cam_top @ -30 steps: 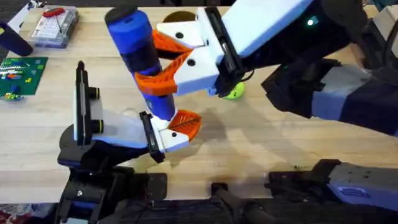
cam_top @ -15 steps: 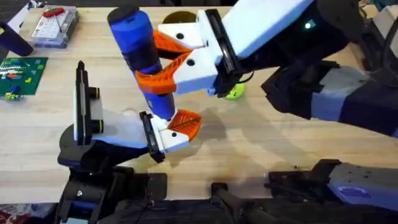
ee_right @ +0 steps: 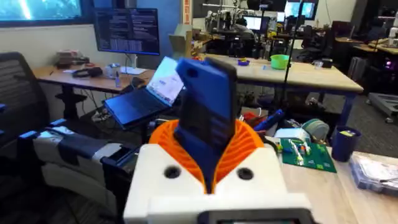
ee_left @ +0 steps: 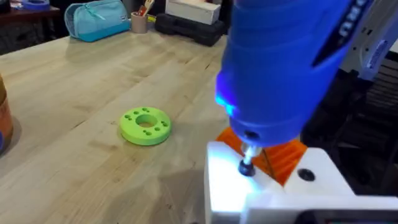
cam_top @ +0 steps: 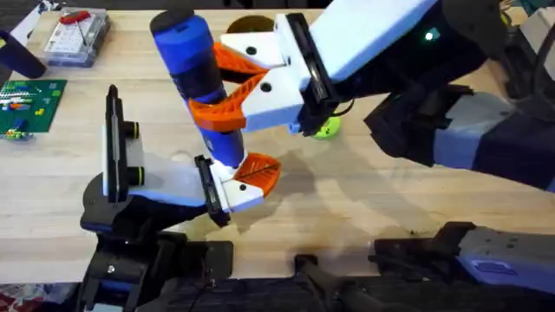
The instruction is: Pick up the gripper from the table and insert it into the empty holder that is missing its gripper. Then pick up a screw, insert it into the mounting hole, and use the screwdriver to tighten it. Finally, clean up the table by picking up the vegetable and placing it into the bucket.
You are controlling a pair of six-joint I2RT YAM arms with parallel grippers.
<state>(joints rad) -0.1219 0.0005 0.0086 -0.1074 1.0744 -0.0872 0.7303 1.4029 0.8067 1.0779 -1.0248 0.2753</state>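
Nearest, the left hand (cam_top: 247, 178), at about 7 o'clock on the surface (cam_top: 364, 195), is closed. Above it, the right hand (cam_top: 227, 87) is clamped around the upright blue screwdriver (cam_top: 198, 78), its bit (ee_left: 247, 158) pressed into a white block (ee_left: 273, 193).

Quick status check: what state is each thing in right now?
Screwdriver: held upright in the right hand, blue light on, bit down on the white part.
Right hand: shut on the screwdriver.
Left hand: low at the table, under the screwdriver's tip; closed.
Green ring: flat on the table.
Parts box: closed, at the far left.
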